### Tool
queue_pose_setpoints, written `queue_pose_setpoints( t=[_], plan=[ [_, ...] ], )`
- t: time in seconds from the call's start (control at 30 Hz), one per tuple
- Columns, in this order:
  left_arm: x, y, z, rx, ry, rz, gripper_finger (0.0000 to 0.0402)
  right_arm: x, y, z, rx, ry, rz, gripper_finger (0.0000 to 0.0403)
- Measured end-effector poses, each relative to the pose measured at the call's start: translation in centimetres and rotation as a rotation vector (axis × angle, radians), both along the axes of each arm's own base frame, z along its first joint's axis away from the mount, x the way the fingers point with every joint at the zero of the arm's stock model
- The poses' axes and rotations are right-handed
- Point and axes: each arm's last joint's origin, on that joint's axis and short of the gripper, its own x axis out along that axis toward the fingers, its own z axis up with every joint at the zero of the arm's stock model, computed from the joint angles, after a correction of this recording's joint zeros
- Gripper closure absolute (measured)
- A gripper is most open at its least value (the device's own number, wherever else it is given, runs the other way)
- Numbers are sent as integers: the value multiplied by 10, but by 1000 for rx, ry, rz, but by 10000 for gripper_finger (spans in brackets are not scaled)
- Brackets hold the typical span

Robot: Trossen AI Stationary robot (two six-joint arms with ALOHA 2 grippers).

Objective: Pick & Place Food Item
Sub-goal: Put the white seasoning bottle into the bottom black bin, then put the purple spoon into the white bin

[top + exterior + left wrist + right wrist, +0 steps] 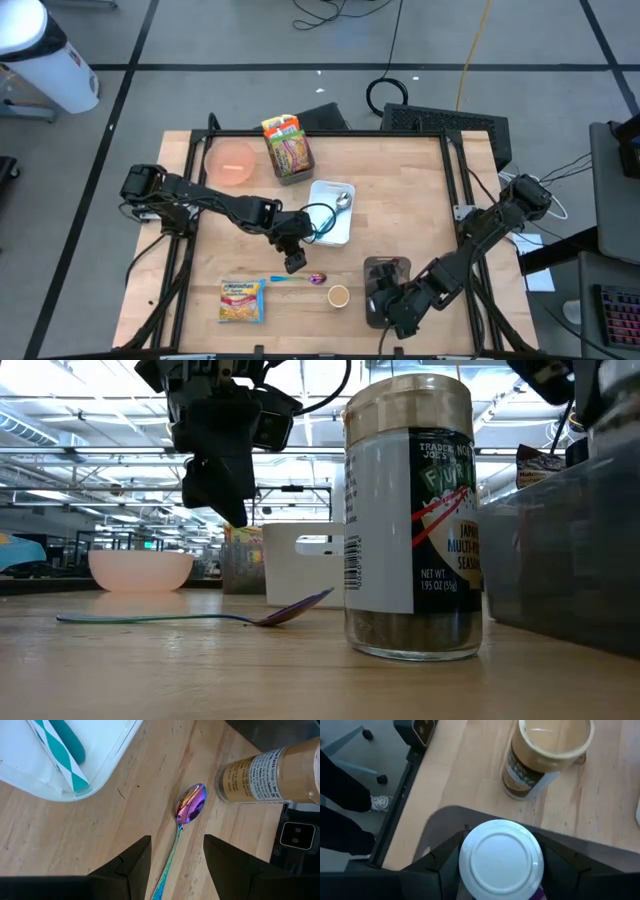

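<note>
My right gripper (388, 306) is at the table's near right, over a dark grey bin (385, 272), shut on a container with a round white end (501, 857). My left gripper (293, 260) hangs open above an iridescent spoon (190, 806) that lies flat on the wood. Its fingers (132, 865) stand on either side of the spoon's handle (170, 862), well clear of it, as the left wrist view shows. A seasoning jar (338, 295) with a tan lid stands upright beside the spoon's bowl. My right gripper pinches the container between its two fingers, one on each side just behind the round white end (470, 870). The fingers slant downward over the bin's left part. The white end faces the wrist camera and hides the rest of the container.
A white tray (322, 190) with a metal spoon and a teal utensil lies mid-table. At the far edge stand a pink bowl (231, 160) and a box of snack packets (288, 148). A yellow noodle packet (241, 300) lies near the front left.
</note>
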Motion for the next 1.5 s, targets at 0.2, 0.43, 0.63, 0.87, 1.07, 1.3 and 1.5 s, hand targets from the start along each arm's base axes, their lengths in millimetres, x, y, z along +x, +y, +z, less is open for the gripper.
queue_pose_setpoints(
  t=[0.2,0.43,0.63,0.87,1.07,1.3,1.5],
  plan=[
    [0,0,0,3,-1,-5,215,-1,-1,-6,24,16,-1,205],
    [0,0,0,10,-6,-17,215,-2,-1,-7,25,19,-4,205],
    [0,0,0,10,-7,-18,215,-2,-1,-7,24,18,-3,205],
    [0,0,0,10,-7,-18,215,-2,-1,-7,23,13,-8,139],
    [0,0,0,9,-6,-18,215,-2,-1,-7,24,16,-4,145],
    [1,2,1,-62,2,-33,215,-7,-4,8,94,12,16,161],
    [3,3,24,-98,-72,-60,215,-17,-15,37,164,-61,0,169]
  ],
)
